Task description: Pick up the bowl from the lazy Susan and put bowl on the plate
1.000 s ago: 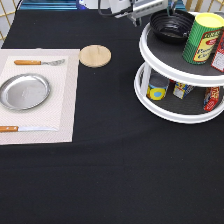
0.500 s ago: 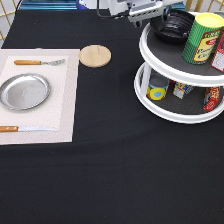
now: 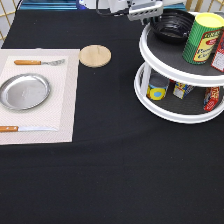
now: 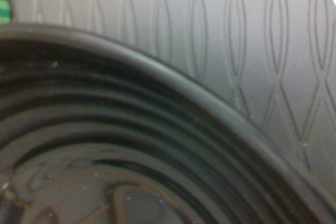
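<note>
The glossy black bowl [image 3: 174, 26] sits on the top tier of the white lazy Susan [image 3: 165, 115], at the exterior view's top right. My gripper [image 3: 150, 20] hangs at the bowl's left rim, right against it. The wrist view is filled by the bowl's ridged inside [image 4: 112, 150] and curved rim, with the grey patterned tray surface [image 4: 262, 60] beyond it. The silver plate [image 3: 24, 91] lies bare on a pale placemat [image 3: 65, 100] at the exterior view's left, far from the gripper.
A yellow-green can [image 3: 202, 37] stands right of the bowl on the top tier. Smaller items [image 3: 157, 89] fill the lower tier. A wooden coaster [image 3: 95, 55] lies between the mat and the turntable. A fork [image 3: 37, 62] and a knife [image 3: 25, 128] flank the plate.
The hand has stayed at the bowl's left rim. The bowl stays on the top tier.
</note>
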